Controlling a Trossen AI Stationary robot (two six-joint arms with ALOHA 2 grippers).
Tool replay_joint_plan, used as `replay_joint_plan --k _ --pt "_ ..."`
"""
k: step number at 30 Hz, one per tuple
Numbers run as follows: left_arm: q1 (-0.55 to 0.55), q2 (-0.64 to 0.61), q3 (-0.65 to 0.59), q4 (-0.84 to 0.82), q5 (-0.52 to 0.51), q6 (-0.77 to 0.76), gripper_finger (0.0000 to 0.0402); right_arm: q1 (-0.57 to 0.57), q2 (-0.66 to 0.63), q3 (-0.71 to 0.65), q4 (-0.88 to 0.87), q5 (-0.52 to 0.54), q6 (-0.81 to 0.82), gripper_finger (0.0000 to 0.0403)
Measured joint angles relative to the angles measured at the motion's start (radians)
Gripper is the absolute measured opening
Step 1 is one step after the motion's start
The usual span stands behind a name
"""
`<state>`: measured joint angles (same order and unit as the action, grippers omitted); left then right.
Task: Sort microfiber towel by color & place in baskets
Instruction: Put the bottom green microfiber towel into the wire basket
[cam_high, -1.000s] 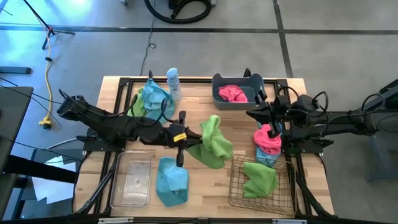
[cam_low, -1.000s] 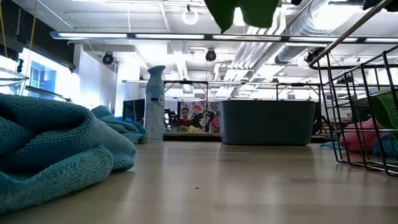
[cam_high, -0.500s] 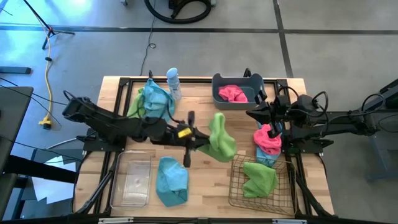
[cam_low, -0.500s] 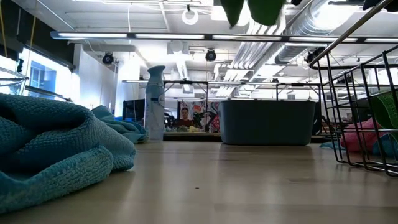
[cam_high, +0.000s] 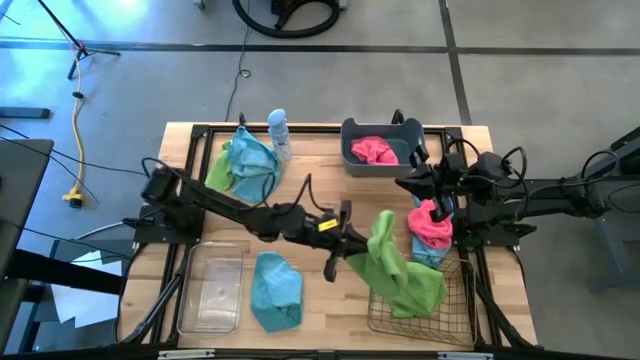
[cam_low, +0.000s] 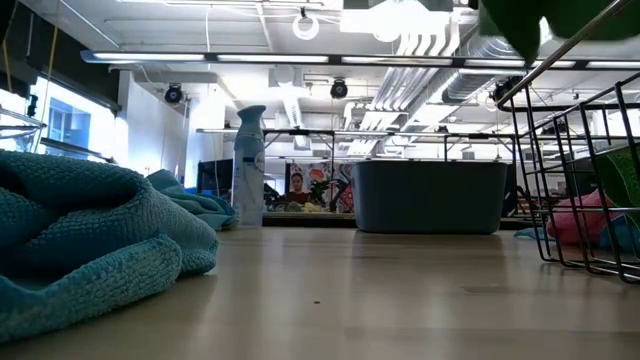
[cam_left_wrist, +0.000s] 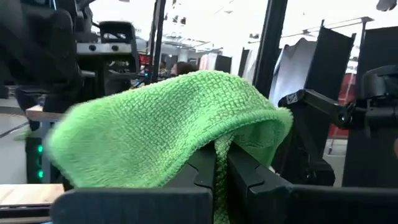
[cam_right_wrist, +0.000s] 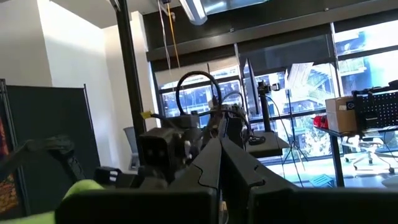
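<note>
High view, looking straight down: no readable writing shows anywhere; the only label-like mark is a small yellow tag (cam_high: 322, 224) on the left arm, too small to read. The left gripper (cam_high: 352, 247) reaches across the table, clenched on a lime green towel (cam_high: 390, 265) that hangs over the near edge of the wire-mesh basket (cam_high: 452, 315), hiding part of another green towel (cam_high: 432, 288) inside it. In the left wrist view that green towel (cam_left_wrist: 168, 127) drapes over the closed fingers and blocks the middle of the scene beyond. The right gripper (cam_high: 412, 184) waits near the table's right edge, fingers shut and holding nothing. A pink towel (cam_high: 431, 224) lies on a teal one just beside the mesh basket. Another pink towel (cam_high: 373, 151) sits in the grey-blue tub (cam_high: 352, 128). A teal towel (cam_high: 275, 289) lies beside the clear bin (cam_high: 188, 292). Teal and green towels (cam_high: 245, 160) are heaped next to a spray bottle (cam_high: 278, 133), whose label cannot be made out.
</note>
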<state>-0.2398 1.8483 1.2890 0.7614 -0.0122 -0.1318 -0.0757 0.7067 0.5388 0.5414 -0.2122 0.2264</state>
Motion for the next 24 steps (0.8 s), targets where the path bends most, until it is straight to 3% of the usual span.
replay_joint_plan --k 7,16,24 --pt "0.019 0.119 0.18 -0.016 0.131 0.003 0.0 0.0 0.0 0.0 -0.006 0.0 0.0 0.0" --pt "0.024 0.283 0.406 -0.042 0.16 0.038 0.0 0.0 0.0 0.0 -0.018 0.0 0.027 0.0" --pt "0.023 0.36 0.434 -0.056 0.16 0.039 0.0 0.0 0.0 0.0 -0.034 0.0 0.027 0.0"
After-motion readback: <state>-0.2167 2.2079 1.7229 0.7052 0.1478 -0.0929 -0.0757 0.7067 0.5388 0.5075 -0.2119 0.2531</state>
